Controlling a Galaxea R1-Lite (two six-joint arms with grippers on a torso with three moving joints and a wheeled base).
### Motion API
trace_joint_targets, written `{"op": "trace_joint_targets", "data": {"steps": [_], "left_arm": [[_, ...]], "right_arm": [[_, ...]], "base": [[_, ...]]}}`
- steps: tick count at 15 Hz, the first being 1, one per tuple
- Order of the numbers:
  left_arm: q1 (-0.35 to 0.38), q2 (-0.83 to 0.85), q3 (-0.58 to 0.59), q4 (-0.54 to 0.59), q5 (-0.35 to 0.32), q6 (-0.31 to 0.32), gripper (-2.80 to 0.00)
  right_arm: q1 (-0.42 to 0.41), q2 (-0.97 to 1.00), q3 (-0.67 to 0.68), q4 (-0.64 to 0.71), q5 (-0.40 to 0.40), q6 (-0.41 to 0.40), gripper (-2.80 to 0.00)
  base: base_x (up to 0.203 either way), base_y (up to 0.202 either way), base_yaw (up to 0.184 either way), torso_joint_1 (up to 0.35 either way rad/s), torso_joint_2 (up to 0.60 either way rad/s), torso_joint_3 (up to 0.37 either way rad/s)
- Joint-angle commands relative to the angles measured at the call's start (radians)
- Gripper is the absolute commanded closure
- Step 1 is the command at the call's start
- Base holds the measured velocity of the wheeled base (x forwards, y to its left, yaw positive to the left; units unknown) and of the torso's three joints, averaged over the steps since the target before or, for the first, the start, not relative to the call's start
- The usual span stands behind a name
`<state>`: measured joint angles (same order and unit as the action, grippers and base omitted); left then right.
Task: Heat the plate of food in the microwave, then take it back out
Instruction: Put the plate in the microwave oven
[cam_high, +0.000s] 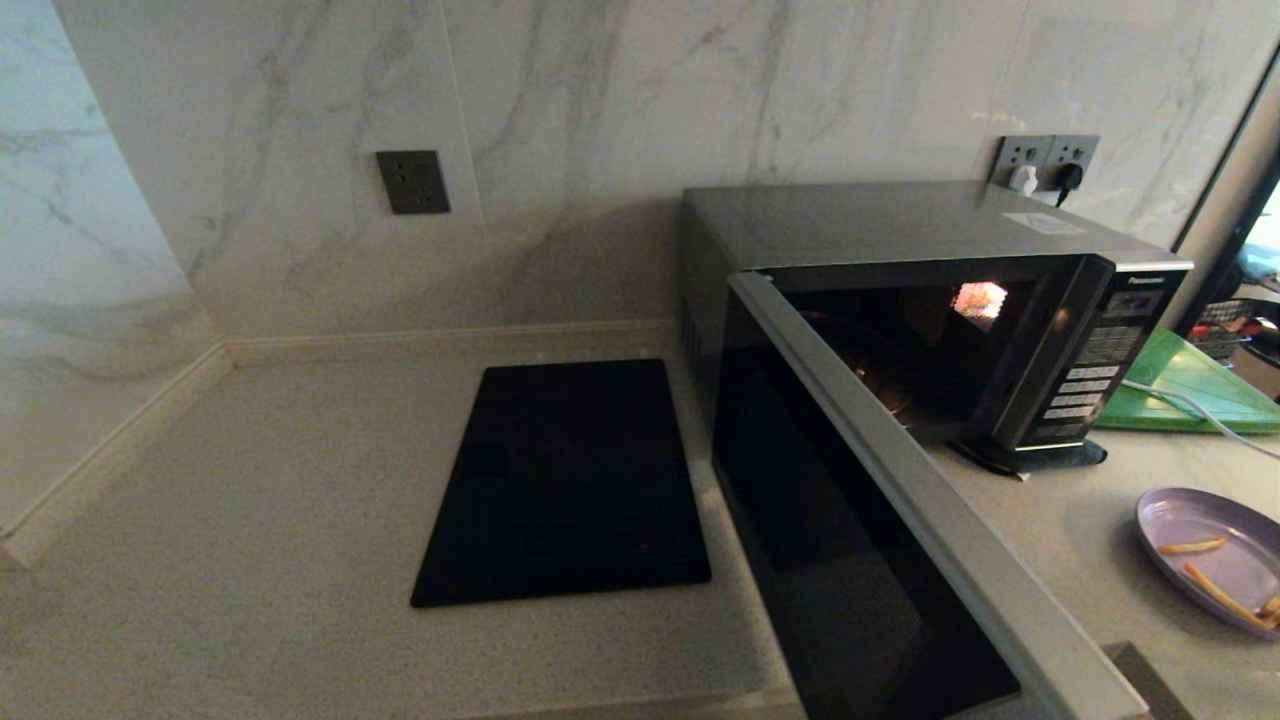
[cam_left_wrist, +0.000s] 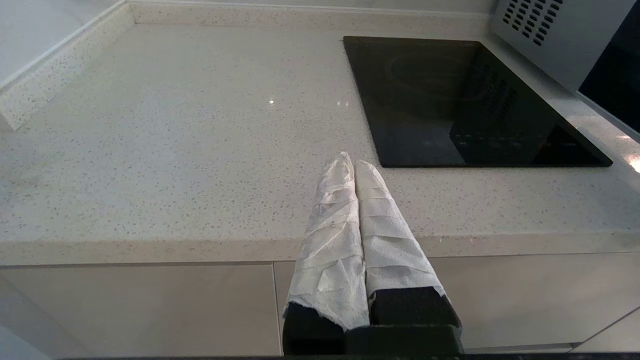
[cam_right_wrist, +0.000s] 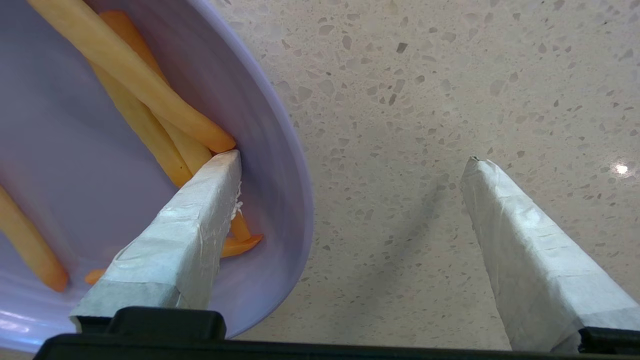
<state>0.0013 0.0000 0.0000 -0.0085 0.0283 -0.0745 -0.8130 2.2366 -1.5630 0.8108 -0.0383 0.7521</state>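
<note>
Two grippers: my right gripper (cam_right_wrist: 350, 162) spread wide, straddling rim of plate of food (cam_right_wrist: 270, 150) on counter (cam_right_wrist: 425, 100) right of open microwave (cam_high: 900, 300); left gripper (cam_left_wrist: 354, 161) clenched, empty.

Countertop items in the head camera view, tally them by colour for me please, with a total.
Silver-grey: 1, the microwave, door open.
Black: 1, the cooktop.
Green: 1, the board.
Lavender: 1, the plate of food.
Total: 4.
</note>
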Motion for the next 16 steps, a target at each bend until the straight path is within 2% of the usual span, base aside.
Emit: {"op": "trace_joint_targets", "data": {"steps": [1, 6, 7, 16], "left_arm": [[0.000, 0.002, 0.000, -0.001, 0.001, -0.001, 0.00], [0.000, 0.002, 0.000, -0.001, 0.001, -0.001, 0.00], [0.000, 0.002, 0.000, -0.001, 0.001, 0.001, 0.00], [0.000, 0.002, 0.000, -0.001, 0.001, -0.001, 0.00]], "right_arm": [[0.000, -0.002, 0.000, 0.005, 0.000, 0.004, -2.80], [0.000, -0.006, -0.002, 0.000, -0.002, 0.006, -2.80], [0.000, -0.006, 0.001, -0.008, -0.002, 0.006, 0.00], [-0.003, -0.014, 0.000, -0.021, -0.002, 0.006, 0.00]], "base": [[0.000, 0.000, 0.000, 0.000, 0.00, 0.000], [0.000, 0.000, 0.000, 0.000, 0.00, 0.000], [0.000, 0.000, 0.000, 0.000, 0.00, 0.000], [0.000, 0.000, 0.000, 0.000, 0.00, 0.000]]}}
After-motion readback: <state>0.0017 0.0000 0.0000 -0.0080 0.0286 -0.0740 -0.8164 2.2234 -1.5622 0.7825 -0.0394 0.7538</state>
